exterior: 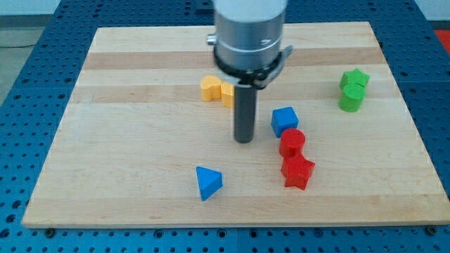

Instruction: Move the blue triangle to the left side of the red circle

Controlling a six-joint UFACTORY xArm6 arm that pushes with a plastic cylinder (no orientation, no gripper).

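The blue triangle (208, 182) lies near the view's bottom, left of centre. The red circle (292, 143) sits to its upper right, with a red star (297, 171) just below it and a blue cube (284, 120) touching it from above. My tip (244, 139) stands on the board between them, left of the red circle and above and to the right of the blue triangle, touching neither.
A yellow heart (209, 88) and a second yellow block (227, 92) sit behind the rod near the view's top centre. A green star (355, 79) and a green cylinder (351, 98) sit at the view's right. The wooden board (126, 140) has edges all round.
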